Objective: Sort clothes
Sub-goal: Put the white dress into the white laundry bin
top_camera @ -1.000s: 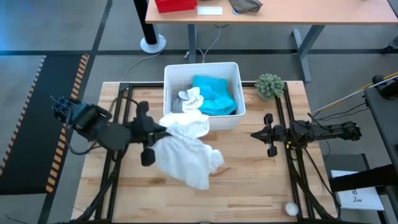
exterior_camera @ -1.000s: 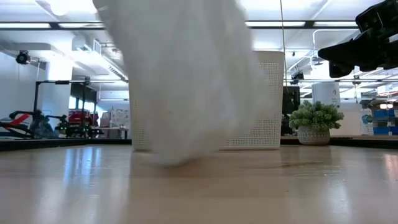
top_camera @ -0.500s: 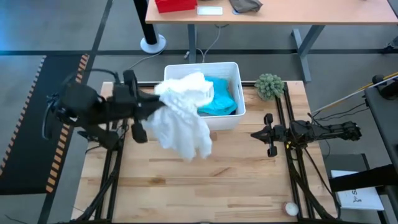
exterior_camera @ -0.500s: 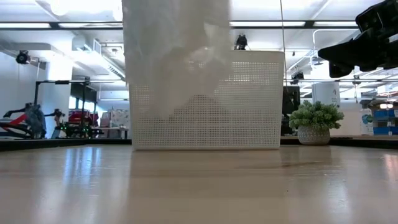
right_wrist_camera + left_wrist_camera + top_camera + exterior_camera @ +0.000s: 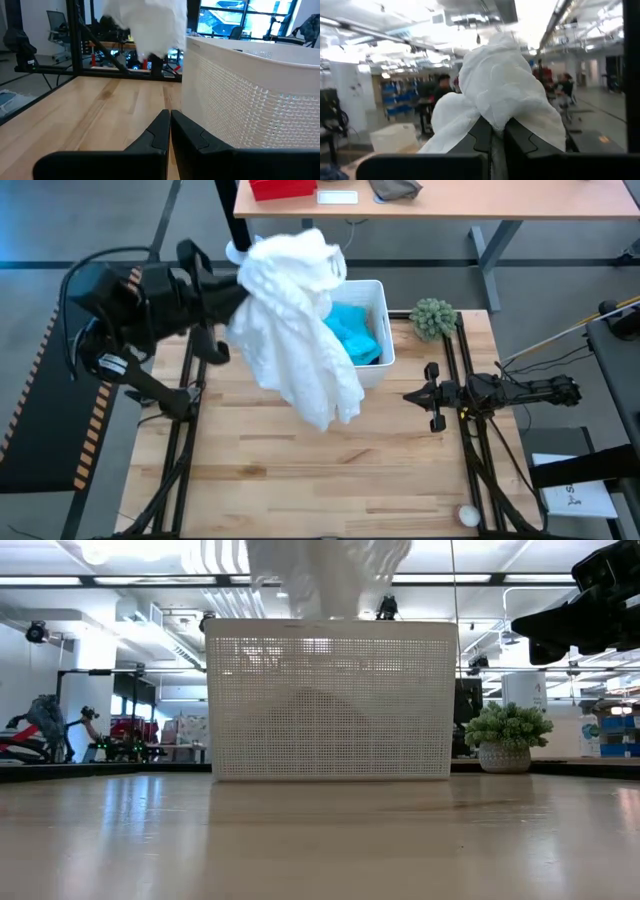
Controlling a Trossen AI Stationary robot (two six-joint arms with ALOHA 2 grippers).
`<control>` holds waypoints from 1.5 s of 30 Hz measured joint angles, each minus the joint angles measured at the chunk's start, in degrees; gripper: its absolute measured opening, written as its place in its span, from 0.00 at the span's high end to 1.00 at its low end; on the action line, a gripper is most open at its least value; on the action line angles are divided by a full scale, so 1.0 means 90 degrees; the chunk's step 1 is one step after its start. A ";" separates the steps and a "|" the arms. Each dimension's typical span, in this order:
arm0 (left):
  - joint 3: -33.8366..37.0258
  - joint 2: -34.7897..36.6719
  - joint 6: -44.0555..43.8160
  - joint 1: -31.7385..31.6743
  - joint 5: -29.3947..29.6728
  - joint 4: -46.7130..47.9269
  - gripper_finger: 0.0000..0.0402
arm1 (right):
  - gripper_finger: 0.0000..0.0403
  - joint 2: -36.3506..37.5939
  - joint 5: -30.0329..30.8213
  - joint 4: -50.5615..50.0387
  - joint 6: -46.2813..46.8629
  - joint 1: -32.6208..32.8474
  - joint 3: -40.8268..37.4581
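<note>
The left gripper (image 5: 240,280), clamped on the white shirt (image 5: 295,330), holds it high over the basket (image 5: 372,372); the turquoise piece (image 5: 350,330) is already inside, while the right gripper (image 5: 432,396) waits closed and empty at the table's right.

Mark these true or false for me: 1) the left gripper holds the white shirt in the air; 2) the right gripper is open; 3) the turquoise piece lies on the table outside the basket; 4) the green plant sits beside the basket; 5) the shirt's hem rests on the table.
1) True. The left gripper is shut on the white shirt, lifted above the table.
2) False. The right gripper is shut and empty, waiting at the table's right side.
3) False. The turquoise piece lies inside the basket.
4) True. The green plant sits just right of the basket.
5) False. In the low view the shirt hangs above the basket's rim, clear of the tabletop.
</note>
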State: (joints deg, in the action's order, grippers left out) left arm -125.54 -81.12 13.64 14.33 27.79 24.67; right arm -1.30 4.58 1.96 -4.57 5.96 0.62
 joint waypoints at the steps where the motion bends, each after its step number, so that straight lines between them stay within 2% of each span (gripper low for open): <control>1: -0.0023 0.0000 0.0046 -0.0112 -0.0077 -0.0101 0.99 | 1.00 0.0000 -0.0001 0.0000 -0.0003 0.0001 0.0000; 7: -0.0050 -0.0024 -0.0057 -0.0967 -0.0656 -0.0439 0.99 | 1.00 0.0000 0.0000 0.0000 -0.0003 0.0002 0.0000; 16: -0.0072 -0.0588 -0.0768 -0.2291 -0.1885 -0.0765 0.99 | 1.00 -0.0002 -0.0002 0.0000 -0.0003 0.0000 0.0000; 23: -0.1006 -0.1385 -0.1287 -0.3249 -0.2870 -0.0731 0.99 | 1.00 -0.0002 0.0000 0.0000 0.0001 0.0000 0.0000; 26: -0.0917 -0.1494 -0.1291 -0.3585 -0.2961 -0.0999 0.99 | 1.00 -0.0002 -0.0003 0.0001 -0.0002 0.0000 0.0000; 31: -0.0897 -0.1623 -0.1509 -0.4005 -0.2987 -0.0326 0.99 | 1.00 0.0000 -0.0001 0.0002 0.0001 0.0001 0.0001; 45: -0.0883 -0.2124 -0.1135 -0.4050 -0.2923 0.1110 0.99 | 1.00 0.0000 -0.0002 -0.0002 -0.0002 0.0002 0.0002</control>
State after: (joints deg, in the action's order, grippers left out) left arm -133.49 -100.24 3.42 -22.12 1.48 34.66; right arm -1.30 4.56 1.94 -4.59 5.97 0.64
